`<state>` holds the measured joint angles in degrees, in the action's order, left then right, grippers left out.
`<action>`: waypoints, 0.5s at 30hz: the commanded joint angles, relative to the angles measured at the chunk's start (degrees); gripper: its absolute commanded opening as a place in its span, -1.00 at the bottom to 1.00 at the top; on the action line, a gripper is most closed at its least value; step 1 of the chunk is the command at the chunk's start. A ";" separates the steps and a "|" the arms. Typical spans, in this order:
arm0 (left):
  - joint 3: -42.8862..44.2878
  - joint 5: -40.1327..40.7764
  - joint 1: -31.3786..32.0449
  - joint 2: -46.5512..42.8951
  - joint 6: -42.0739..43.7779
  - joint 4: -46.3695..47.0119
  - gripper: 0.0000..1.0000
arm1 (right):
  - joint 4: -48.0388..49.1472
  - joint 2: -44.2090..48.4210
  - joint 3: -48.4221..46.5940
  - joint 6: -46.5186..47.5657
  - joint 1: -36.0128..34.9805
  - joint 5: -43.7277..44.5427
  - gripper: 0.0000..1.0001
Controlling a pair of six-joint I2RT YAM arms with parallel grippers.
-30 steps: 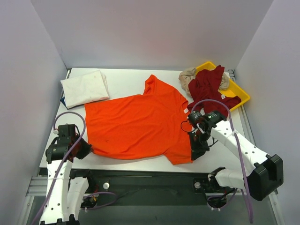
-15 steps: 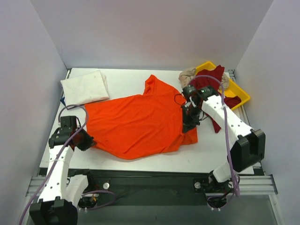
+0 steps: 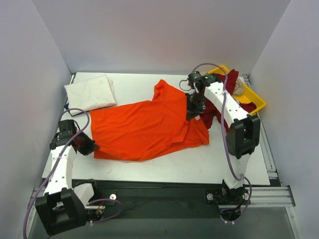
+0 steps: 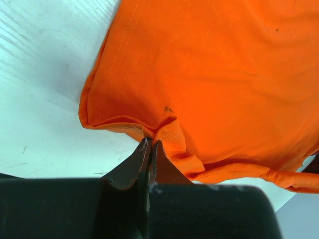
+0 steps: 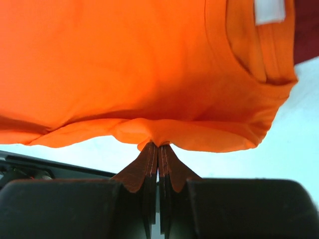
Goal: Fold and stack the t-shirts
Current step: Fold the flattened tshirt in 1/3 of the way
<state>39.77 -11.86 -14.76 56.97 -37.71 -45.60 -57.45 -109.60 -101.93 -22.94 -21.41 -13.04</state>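
Note:
The bright orange t-shirt [image 3: 144, 127] lies spread across the middle of the table, its right side folded inward. My right gripper [image 3: 192, 107] is shut on a fold of it near the collar; the wrist view shows the pinched orange cloth [image 5: 158, 142] and the collar [image 5: 259, 55]. My left gripper [image 3: 88, 147] is shut on the shirt's near-left corner [image 4: 157, 133]. A folded white/cream t-shirt [image 3: 90, 93] lies at the back left. The dark red t-shirt [image 3: 222, 94] and the beige t-shirt [image 3: 199, 79] are heaped at the back right.
A yellow plastic tray [image 3: 258, 102] stands at the back right under the red and beige shirts. Grey walls close in the table on the left, back and right. A dark rail runs along the near edge.
My right gripper has carried the shirt's near-right part up and back towards the collar, folding it over. My left gripper has drawn the near-left corner back a little.

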 commanded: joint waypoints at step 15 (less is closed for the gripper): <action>1.01 -6.25 -8.87 7.98 5.98 5.70 -1.00 | -3.02 -10.98 -18.74 2.11 5.06 -3.75 -1.00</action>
<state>39.77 -16.43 -21.82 64.71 -33.56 -42.70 -57.67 -119.57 -118.54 -21.91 -16.82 -15.97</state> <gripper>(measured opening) 0.047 0.026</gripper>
